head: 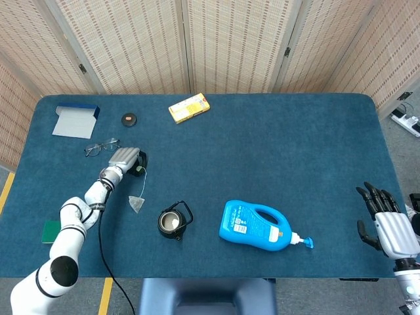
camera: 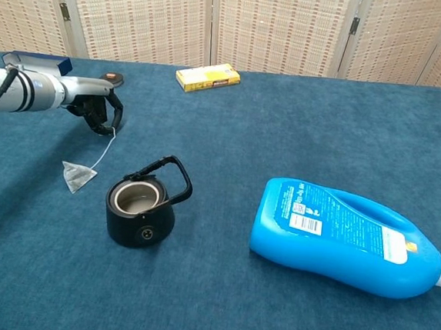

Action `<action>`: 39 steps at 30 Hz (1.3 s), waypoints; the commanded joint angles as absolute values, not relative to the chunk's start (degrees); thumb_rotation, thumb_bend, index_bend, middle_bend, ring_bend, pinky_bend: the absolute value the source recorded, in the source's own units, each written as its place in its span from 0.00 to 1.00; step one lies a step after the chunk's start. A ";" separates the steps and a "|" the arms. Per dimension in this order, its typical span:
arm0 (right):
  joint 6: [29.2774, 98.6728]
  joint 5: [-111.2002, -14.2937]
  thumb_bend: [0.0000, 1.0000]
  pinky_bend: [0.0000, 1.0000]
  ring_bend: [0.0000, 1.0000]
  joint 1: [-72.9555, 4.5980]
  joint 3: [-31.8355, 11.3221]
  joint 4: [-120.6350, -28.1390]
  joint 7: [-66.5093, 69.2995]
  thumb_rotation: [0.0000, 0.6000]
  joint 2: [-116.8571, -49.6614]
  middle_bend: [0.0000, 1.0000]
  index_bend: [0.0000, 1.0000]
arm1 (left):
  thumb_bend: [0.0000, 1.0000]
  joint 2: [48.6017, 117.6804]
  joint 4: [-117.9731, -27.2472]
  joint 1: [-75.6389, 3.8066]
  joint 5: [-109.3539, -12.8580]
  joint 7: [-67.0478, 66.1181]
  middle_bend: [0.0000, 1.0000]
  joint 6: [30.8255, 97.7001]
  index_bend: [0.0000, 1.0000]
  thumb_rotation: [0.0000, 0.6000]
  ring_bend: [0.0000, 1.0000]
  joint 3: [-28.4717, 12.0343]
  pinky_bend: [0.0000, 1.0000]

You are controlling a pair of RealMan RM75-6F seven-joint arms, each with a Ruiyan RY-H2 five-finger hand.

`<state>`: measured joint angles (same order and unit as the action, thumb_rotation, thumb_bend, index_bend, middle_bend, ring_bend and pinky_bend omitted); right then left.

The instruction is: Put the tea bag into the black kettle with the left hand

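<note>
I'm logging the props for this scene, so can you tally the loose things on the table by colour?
Blue: 2, the detergent bottle and the blue-and-white box
Black: 2, the kettle and the small round lid
Yellow: 1, the carton
Green: 1, the pad
Pale: 1, the tea bag
Clear: 1, the glasses
Total: 8

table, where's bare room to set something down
The widest free patch on the table lies right of the yellow box and beyond the detergent bottle. It is crowded on the left: left hand, tea bag, black kettle, glasses.
</note>
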<state>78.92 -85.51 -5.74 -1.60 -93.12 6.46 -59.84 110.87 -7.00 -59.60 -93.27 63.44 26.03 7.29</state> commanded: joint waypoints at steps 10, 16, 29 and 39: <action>78.85 -85.68 0.58 0.00 0.00 -5.82 -1.51 -93.09 6.29 1.00 -59.91 0.00 0.00 | 0.58 110.09 -6.66 -58.85 -92.32 60.29 1.00 29.18 0.75 1.00 1.00 6.10 1.00; 78.81 -86.04 0.58 0.00 0.00 -5.94 -1.39 -93.09 6.22 1.00 -59.95 0.00 0.00 | 0.60 108.86 -7.55 -58.29 -91.61 60.05 1.00 32.03 0.75 1.00 1.00 5.21 1.00; 79.10 -87.58 0.58 0.00 0.00 -6.08 -0.83 -93.16 6.04 1.00 -60.00 0.00 0.00 | 0.62 104.92 -9.92 -56.77 -90.10 58.14 1.00 42.99 0.76 1.00 1.00 2.88 1.00; 80.43 -89.39 0.58 0.00 0.00 -5.64 -0.13 -93.24 5.90 1.00 -59.99 0.00 0.00 | 0.62 98.85 -17.18 -55.73 -88.35 50.53 1.00 53.32 0.76 1.00 1.00 -0.03 1.00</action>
